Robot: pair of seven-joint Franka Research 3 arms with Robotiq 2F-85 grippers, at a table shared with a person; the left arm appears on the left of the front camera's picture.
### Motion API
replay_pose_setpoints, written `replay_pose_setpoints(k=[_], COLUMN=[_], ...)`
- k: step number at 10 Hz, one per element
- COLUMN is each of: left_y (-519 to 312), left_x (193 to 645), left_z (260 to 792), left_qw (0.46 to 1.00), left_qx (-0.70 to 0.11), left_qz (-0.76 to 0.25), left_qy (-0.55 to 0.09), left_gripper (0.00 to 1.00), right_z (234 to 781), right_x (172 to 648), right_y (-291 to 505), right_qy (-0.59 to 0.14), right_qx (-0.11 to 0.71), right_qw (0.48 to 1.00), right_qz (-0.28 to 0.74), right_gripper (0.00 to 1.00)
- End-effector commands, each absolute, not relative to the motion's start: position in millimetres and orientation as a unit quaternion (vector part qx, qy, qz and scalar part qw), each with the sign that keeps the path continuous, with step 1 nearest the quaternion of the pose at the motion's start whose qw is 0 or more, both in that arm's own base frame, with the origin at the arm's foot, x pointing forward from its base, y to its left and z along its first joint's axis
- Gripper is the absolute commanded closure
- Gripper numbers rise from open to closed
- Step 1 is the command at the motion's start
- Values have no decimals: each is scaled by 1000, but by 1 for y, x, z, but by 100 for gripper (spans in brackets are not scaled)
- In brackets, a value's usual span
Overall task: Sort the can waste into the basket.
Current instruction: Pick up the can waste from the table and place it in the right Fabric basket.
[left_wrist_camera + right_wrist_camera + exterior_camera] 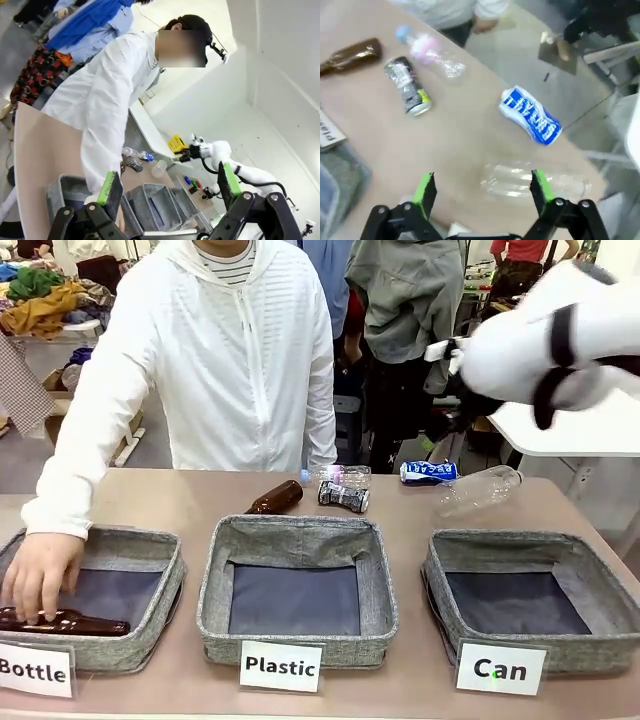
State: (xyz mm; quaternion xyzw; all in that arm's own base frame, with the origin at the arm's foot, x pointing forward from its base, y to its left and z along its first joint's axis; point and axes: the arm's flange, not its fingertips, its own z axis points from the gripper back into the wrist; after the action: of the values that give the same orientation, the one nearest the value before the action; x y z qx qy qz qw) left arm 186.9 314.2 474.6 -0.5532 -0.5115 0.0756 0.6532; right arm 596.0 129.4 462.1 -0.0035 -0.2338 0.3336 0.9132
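Tan table [190, 500], crowded room behind. Beyond Can basket [530, 545] lies blue can [428, 472], black can [343, 496] further left — both outside it. My right claw [482, 187] spread wide; left claw [170, 182] likewise.

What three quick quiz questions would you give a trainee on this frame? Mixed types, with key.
1. True or false: the blue and white dented metal can lies outside the square grey fabric basket signed "Can".
2. In the right wrist view, what is seen between the fingers of the open right gripper?
A) crushed clear plastic bottle
B) black printed can
C) white sign
3. Fill in: the person's hand rests on a brown glass bottle in the leftmost grey basket, signed ____.

Key: 1 true; 2 A; 3 Bottle.
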Motion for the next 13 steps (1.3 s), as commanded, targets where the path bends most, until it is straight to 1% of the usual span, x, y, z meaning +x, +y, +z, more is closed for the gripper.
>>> replay_pose_setpoints(k=[1, 2, 3, 4, 5, 7, 8, 9, 10, 12, 13], left_y=[311, 300, 289, 280, 273, 260, 250, 231, 208, 154, 134], left_x=[179, 183, 188, 191, 197, 205, 210, 219, 233, 263, 268], left_z=[483, 481, 480, 479, 478, 477, 473, 467, 460, 433, 422], left_qw=[657, 664, 676, 688, 694, 702, 709, 727, 738, 773, 781], left_qx=[-558, -567, -566, -561, -566, -568, -577, -569, -573, -563, -558], left_qz=[41, 18, 6, -1, -12, -26, -44, -62, -85, -114, -125], left_qy=[-505, -487, -472, -460, -446, -429, -403, -380, -345, -271, -251], left_gripper=[0, 0, 0, 0, 0, 0, 0, 0, 0, 0, 0], right_z=[473, 464, 454, 446, 435, 414, 409, 413, 399, 399, 399], right_x=[637, 657, 672, 685, 696, 715, 716, 704, 704, 704, 704], right_y=[148, 155, 160, 164, 165, 156, 151, 151, 156, 156, 156], right_qy=[-228, -212, -191, -175, -149, -118, -131, -163, -125, -125, -125], right_qx=[-99, -160, -167, -167, -165, -127, -125, -98, -142, -142, -142], right_qw=[876, 810, 782, 768, 760, 769, 776, 804, 773, 773, 773], right_qz=[413, 523, 570, 593, 611, 615, 605, 563, 605, 605, 605], right_gripper=[0, 0, 0, 0, 0, 0, 0, 0, 0, 0, 0])
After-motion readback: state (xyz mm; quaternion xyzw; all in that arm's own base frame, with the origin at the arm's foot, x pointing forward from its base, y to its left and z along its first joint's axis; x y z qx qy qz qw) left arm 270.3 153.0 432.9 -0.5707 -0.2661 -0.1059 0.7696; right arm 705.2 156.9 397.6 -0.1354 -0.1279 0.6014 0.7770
